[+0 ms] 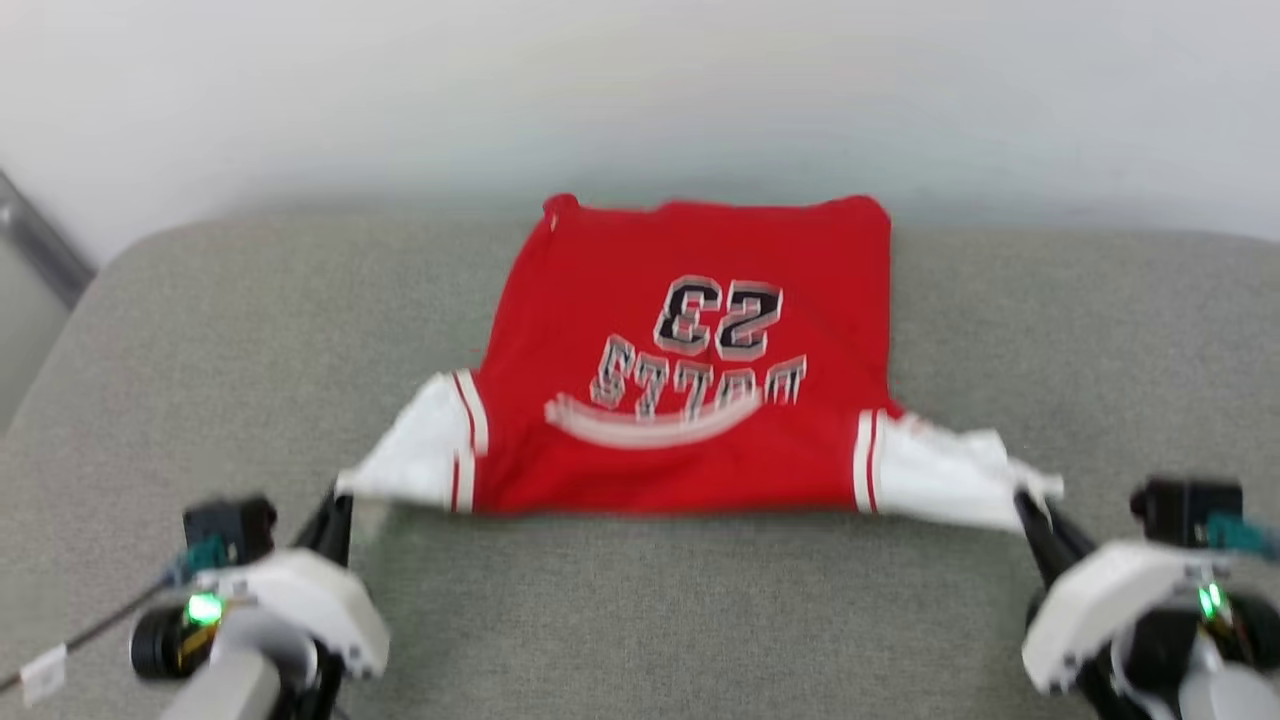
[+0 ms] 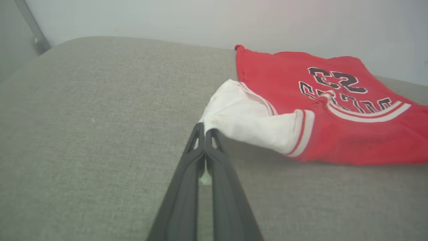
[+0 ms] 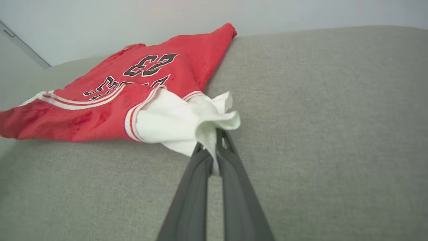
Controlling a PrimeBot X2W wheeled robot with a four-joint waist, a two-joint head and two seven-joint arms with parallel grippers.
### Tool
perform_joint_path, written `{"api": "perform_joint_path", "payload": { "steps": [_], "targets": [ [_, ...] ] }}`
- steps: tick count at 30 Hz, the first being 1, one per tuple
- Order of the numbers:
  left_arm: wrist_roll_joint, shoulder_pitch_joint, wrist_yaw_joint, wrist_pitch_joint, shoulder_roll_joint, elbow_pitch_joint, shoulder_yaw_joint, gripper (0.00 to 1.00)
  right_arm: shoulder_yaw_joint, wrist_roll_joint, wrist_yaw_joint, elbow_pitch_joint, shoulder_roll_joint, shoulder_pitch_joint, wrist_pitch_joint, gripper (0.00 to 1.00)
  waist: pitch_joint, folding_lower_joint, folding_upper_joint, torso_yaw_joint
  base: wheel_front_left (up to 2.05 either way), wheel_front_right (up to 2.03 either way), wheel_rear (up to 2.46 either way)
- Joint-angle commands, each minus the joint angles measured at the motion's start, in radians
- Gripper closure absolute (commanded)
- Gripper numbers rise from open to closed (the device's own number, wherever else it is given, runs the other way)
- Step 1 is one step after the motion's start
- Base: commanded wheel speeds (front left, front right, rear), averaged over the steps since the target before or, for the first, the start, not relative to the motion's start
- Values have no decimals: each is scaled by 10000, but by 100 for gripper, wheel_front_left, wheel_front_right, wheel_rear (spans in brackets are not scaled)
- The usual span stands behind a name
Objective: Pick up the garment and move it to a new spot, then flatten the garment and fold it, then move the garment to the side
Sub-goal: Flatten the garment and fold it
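- Red jersey-style T-shirt with white short sleeves (image 1: 690,450) lies at the centre of the head view, spread on a grey woven-fabric padded surface (image 1: 640,620).
- Its far edge reaches toward the top of the frame, close to the pale wall (image 1: 640,90).
- Black white-edged lettering and the number 23 read upside down in the head view. A curved white band runs below them in the frame.
- The near edge of the T-shirt is pulled into a straight line from lower left to lower right, between the two sleeves.
- Left jaws: clenched on the tip of the white left-hand sleeve (image 1: 420,450) at the lower left of the head view.
- In the left wrist view the two dark fingers (image 2: 184,187) are pressed together, with a bit of white cloth pinched between them. The sleeve (image 2: 254,120) rises up and to the right from their tips.
- The red body (image 2: 351,134) fills the right of that frame, with a shadow on the surface under its near edge.
- Right jaws: clenched on the bunched end of the other white sleeve (image 1: 940,470) at the lower right of the head view.
- In the right wrist view the dark fingers (image 3: 190,201) grip crumpled white cloth (image 3: 204,127) at centre frame. The red body (image 3: 100,117) stretches to the left and toward the upper middle of the frame.
- Red-and-white striped trim shows where each sleeve meets the red cloth.
- A green light glows on each wrist housing, at the bottom corners of the head view.
- A grey metal strip (image 1: 40,250) sits at the upper left.
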Motion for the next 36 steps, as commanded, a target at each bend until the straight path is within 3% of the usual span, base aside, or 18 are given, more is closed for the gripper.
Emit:
{"api": "perform_joint_path", "payload": {
  "steps": [1,9,15,16,17,18,19,25,29,36],
  "targets": [
    [-160,847,231,228,192,-488,12,100,-352,11,-8,-457,216,884,124,100,-463,4,0,17,0,0,0],
    [-396,3285,1270,914,681,-2275,-148,100,-964,-85,-7,-1200,724,3248,540,100,-868,4,0,-101,0,0,0],
    [-283,4428,1944,1345,1053,-3444,-370,100,-1149,-222,-8,-979,807,4277,657,100,-942,4,0,-128,0,0,0],
    [-298,4543,2045,1375,1072,-3615,-370,100,-1154,-135,-8,-929,807,4354,604,84,-939,4,0,-125,0,0,0],
    [-269,4659,2150,1405,1125,-3759,-377,100,-1134,-79,-8,-877,809,4443,544,58,-932,4,0,-113,0,0,0],
    [-232,4739,2229,1437,1172,-3902,-388,100,-1152,-102,-8,-831,809,4502,489,18,-927,4,0,-94,0,0,0],
    [-193,4791,2320,1447,1199,-4063,-409,100,-1155,-112,-8,-796,811,4531,435,0,-911,4,0,-75,0,0,0],
    [15,4560,2441,1447,1266,-4830,-489,100,-1554,-425,-5,-914,810,3495,196,0,-681,4,0,59,0,0,0],
    [194,4284,2627,1521,1356,-5374,-472,100,-2011,-613,-5,-756,814,1941,185,0,-226,4,0,131,0,0,0],
    [535,3450,2595,1468,1294,-6324,-510,100,-2751,-899,-5,1384,327,-2116,1165,0,1113,4,0,664,0,0,0]
  ]
}}
